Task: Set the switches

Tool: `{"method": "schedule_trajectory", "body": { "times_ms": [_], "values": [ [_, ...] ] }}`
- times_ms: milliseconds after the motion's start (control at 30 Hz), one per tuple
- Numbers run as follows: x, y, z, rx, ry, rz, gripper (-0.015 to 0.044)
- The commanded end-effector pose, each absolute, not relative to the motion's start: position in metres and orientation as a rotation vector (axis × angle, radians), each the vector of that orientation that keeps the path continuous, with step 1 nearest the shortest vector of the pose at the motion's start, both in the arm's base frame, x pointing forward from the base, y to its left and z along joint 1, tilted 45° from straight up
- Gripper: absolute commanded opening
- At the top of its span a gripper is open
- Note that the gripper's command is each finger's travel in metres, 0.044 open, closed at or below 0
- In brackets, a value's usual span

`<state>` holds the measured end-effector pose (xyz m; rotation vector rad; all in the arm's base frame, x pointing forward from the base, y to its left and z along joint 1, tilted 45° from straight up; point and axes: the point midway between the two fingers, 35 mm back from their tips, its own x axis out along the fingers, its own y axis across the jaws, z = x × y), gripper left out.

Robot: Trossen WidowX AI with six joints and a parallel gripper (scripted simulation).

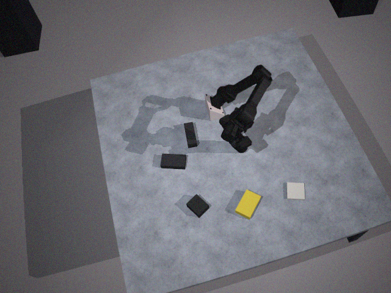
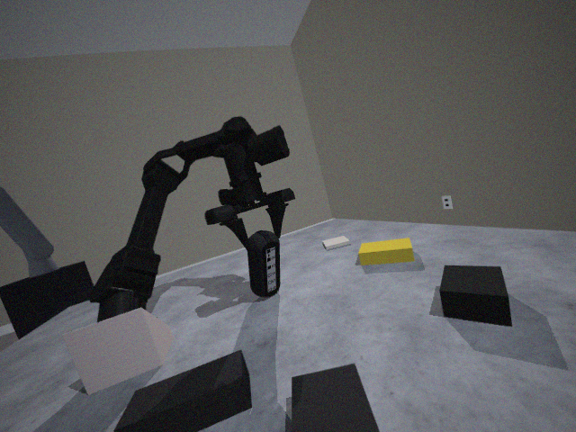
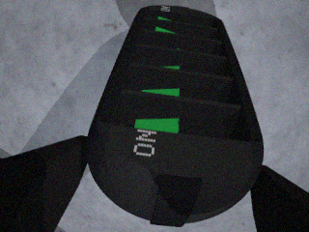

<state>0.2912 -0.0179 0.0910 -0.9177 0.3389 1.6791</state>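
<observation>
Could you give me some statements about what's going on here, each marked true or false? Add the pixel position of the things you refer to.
1. The pincer [image 2: 263, 234] [image 3: 173, 162] grips the controller unit [image 2: 264, 265] [image 3: 164, 97]. True.
2. The unit lies flat on its base. False: it is upright.
3. The yellow block [image 1: 248, 203] [image 2: 386, 252] is under the arm. False: it lies away from it.
4. Green shows on some switches. True.
5. The label [image 2: 271, 269] faces down, hidden. False: the exterior view shows it.

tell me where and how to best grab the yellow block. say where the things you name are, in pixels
Best gripped across its two long sides, near the middle, with the gripper [image 1: 230, 136] [image 2: 261, 237] [image 3: 173, 162] coming straight down from above. The yellow block [image 1: 248, 203] [image 2: 386, 251] lies flat, longer than it is wide, and those long side faces look flat and parallel, with nothing standing close against them.
</observation>
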Motion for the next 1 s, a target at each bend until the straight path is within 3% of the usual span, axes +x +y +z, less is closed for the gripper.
{"method": "schedule_trajectory", "body": {
  "times_ms": [0, 967],
  "values": [
    [0.292, -0.017, 0.085, -0.912, 0.337, 1.696, 0.0338],
    [0.300, -0.024, 0.065, -0.914, 0.337, 1.695, 0.0338]
  ]
}}
